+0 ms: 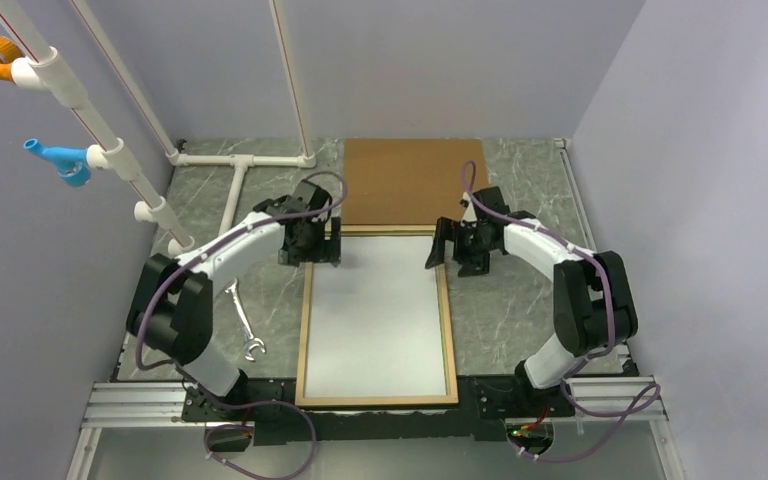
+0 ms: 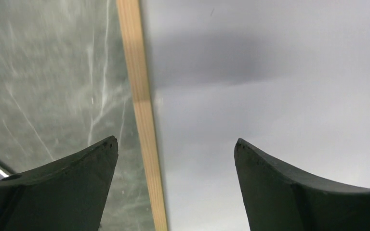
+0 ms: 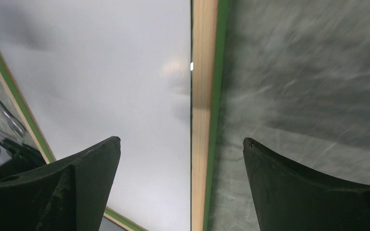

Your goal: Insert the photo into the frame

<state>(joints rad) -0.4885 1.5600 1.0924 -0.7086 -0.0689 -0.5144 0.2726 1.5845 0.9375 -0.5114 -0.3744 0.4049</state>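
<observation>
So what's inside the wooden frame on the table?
The photo fills the frame, showing only its plain white back. Its picture side faces down, so it is hidden, and so is the bit of table underneath it.

The top camera looks down on the whole table [image 1: 530, 300] from high and behind. Each wrist camera faces down, very near; all three views share the rails of the frame [image 1: 306, 330].

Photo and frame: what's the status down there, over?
Left gripper open, over the frame, far-left corner. Right gripper open, over far-right corner. Photo white side up inside frame. Brown board beyond, wrench left, neither blocking.
</observation>
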